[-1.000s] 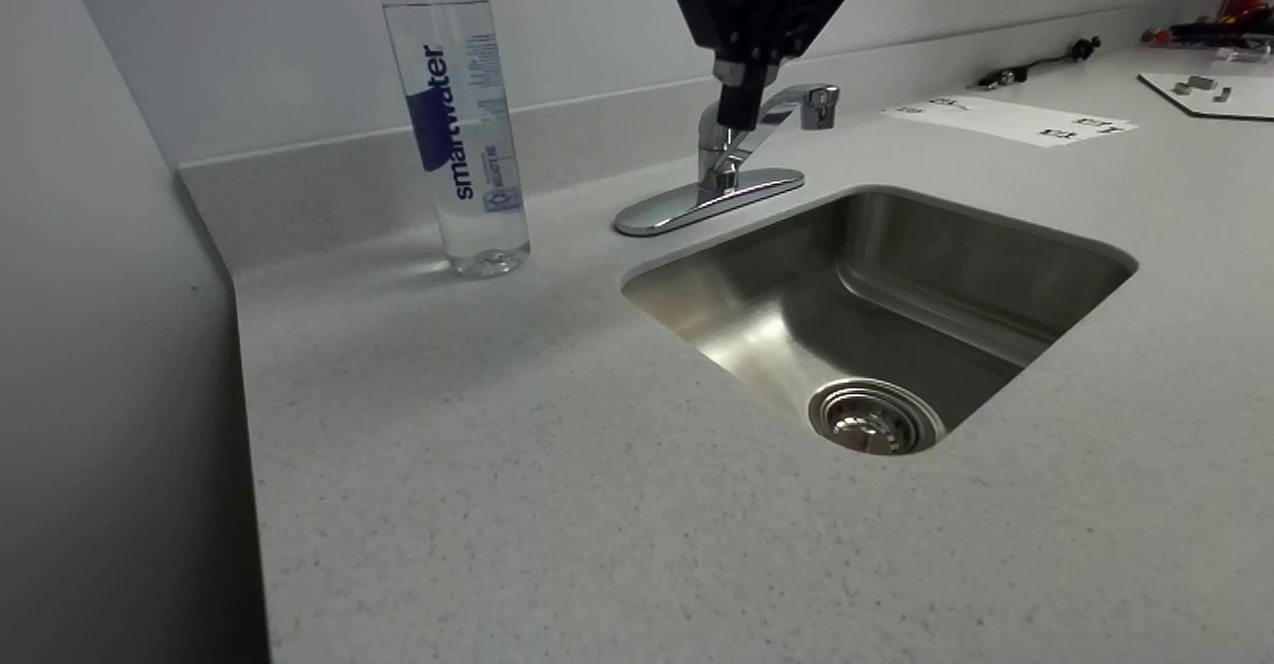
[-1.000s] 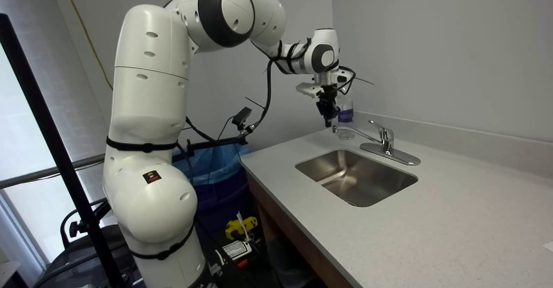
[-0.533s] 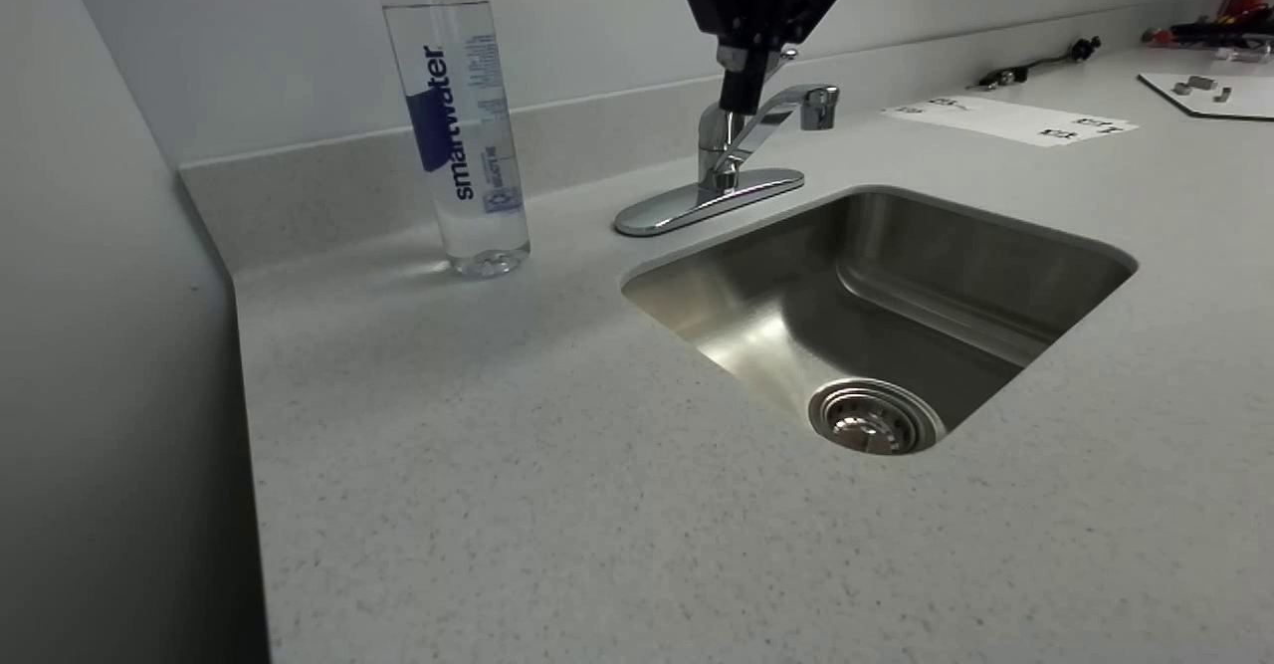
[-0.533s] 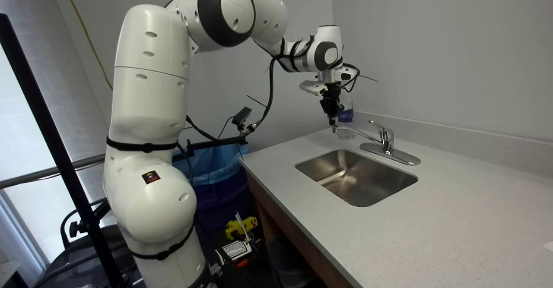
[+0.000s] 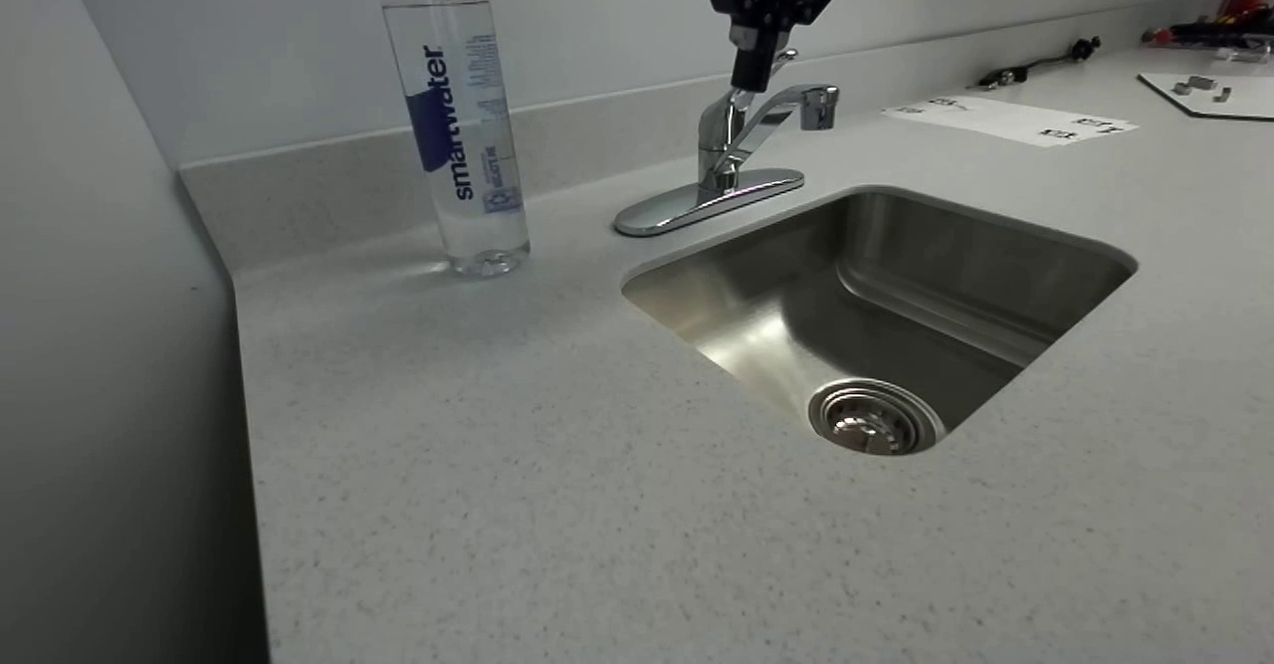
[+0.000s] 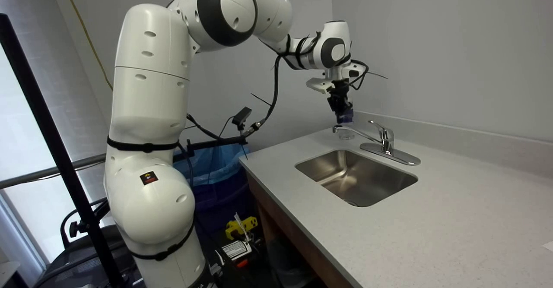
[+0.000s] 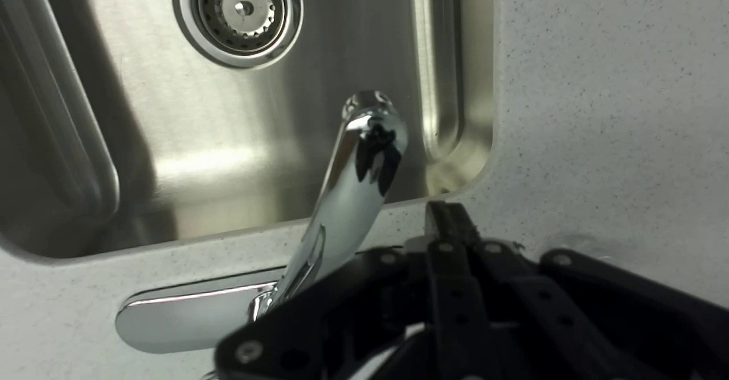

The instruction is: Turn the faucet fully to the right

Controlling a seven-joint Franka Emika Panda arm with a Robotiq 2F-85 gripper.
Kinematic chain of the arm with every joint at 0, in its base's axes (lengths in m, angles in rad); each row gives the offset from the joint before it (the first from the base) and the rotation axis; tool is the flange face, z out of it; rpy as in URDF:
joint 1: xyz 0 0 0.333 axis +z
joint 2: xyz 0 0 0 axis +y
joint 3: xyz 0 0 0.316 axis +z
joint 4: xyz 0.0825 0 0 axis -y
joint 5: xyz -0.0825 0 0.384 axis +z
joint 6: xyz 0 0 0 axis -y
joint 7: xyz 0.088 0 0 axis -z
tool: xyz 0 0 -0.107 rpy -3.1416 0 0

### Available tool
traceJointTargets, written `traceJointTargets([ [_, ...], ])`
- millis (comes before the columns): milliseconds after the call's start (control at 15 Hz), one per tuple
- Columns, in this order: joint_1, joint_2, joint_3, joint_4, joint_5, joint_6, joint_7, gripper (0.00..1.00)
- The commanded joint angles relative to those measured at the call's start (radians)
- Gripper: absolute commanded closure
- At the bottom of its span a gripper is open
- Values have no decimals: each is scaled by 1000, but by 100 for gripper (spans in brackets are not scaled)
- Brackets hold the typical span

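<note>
The chrome faucet shows in both exterior views (image 5: 711,136) (image 6: 387,140), its spout stretching out over the sink with a short lever on top. In the wrist view its spout (image 7: 353,203) runs up from lower left, and part of its base plate (image 7: 182,318) shows. My black gripper (image 7: 448,206) is shut and empty, just right of the spout and apart from it. In an exterior view its tip (image 5: 751,79) overlaps the faucet and partly hides the lever. In an exterior view the fingertips (image 6: 342,118) are above the spout's free end, in front of the bottle.
A tall clear water bottle with a blue label stands on the counter in both exterior views (image 5: 453,136) (image 6: 347,132). A steel sink (image 5: 926,321) is set in the counter below the spout. The wall and backsplash (image 5: 587,146) run behind the faucet.
My gripper has risen a little and moved right in both exterior views, now overlapping the bottle in one of them. The faucet has not visibly moved.
</note>
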State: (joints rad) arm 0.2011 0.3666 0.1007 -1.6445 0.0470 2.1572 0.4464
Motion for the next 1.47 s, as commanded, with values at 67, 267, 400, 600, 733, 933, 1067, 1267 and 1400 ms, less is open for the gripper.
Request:
traceJointTargets([
  [67,-8,1,-2,19,27,-54,-31,100],
  [267,-6,0,-5,24,22,-96,-24,100],
  [400,-6,0,-7,28,18,-126,-21,100],
  [600,-24,-17,-24,-55,10,-77,-35,100],
  [733,-30,-28,-33,-86,7,-76,-32,100],
  [933,-42,-56,-45,-137,6,-71,-26,100],
  [1067,-49,-74,-52,-165,6,-71,-22,100],
  [1267,-66,-89,-67,-184,0,-73,-22,100],
  [1400,-77,-91,-76,-189,0,-74,-25,100],
])
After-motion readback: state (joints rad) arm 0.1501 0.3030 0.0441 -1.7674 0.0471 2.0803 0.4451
